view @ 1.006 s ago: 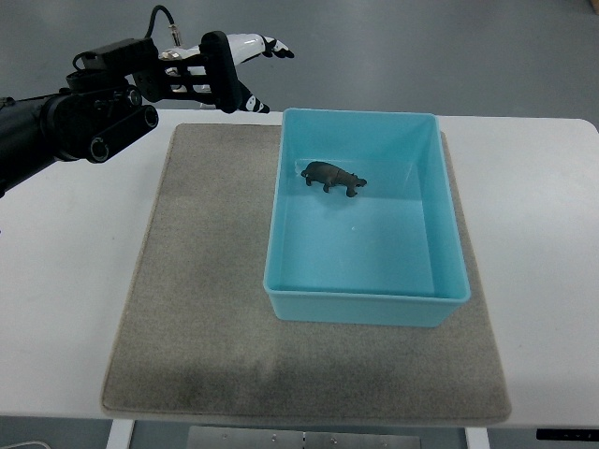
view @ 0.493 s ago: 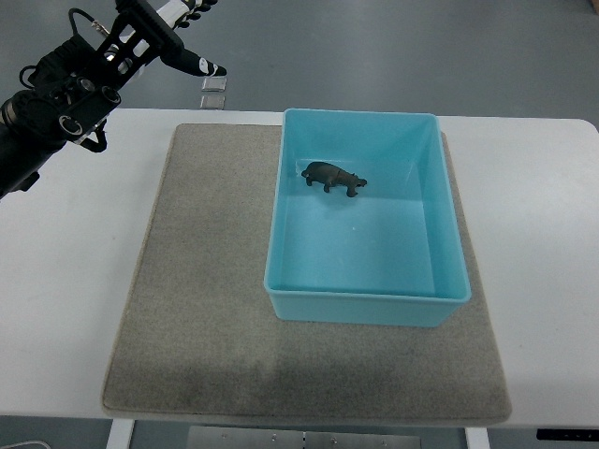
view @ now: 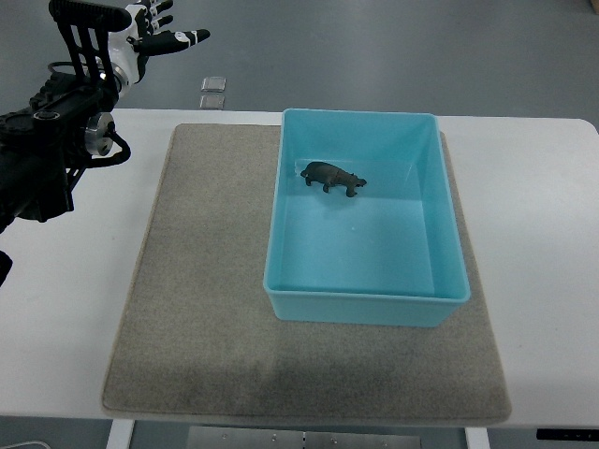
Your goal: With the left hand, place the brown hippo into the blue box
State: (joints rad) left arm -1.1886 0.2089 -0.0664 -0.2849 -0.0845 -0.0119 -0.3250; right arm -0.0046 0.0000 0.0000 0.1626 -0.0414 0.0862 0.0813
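A small brown hippo [view: 333, 177] stands inside the blue box [view: 364, 299], near its far left corner. The box sits on a grey mat [view: 201, 281]. My left hand [view: 154, 28] is at the top left of the picture, beyond the table's far edge and well away from the box. Its fingers are spread and hold nothing. The black left arm [view: 47, 140] comes in from the left edge over the table. The right arm does not show.
The mat lies on a white table [view: 65, 309]. Two small metal plates [view: 213, 92] lie on the floor beyond the table's far edge. Bare mat lies to the left of the box and in front of it.
My left hand has drawn back from near the box's far left corner to the upper left, past the table edge. The hippo and the box have not moved.
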